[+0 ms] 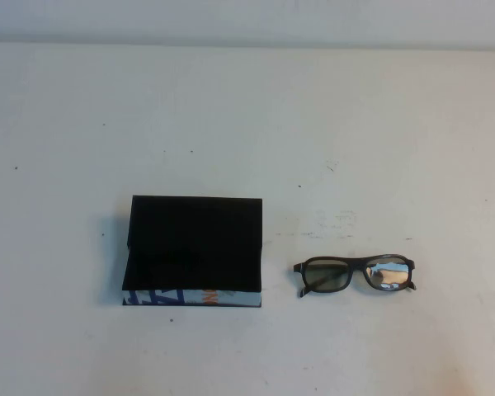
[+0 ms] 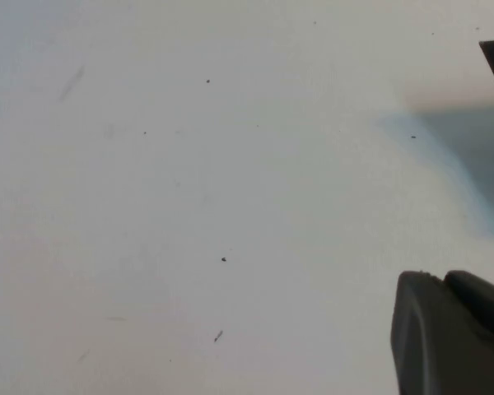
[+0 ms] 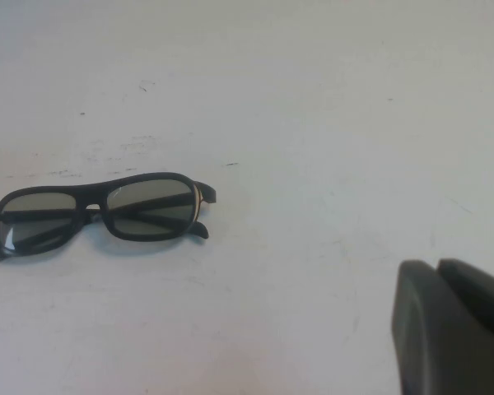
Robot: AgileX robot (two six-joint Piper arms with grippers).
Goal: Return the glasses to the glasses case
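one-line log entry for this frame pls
stage: pre-grasp | glasses: on table, right of case, untouched | glasses case: lid open, nothing inside | left hand: near case | right hand: near glasses

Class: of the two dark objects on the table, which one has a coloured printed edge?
The glasses case, left of the glasses; its front edge shows white, blue and orange.
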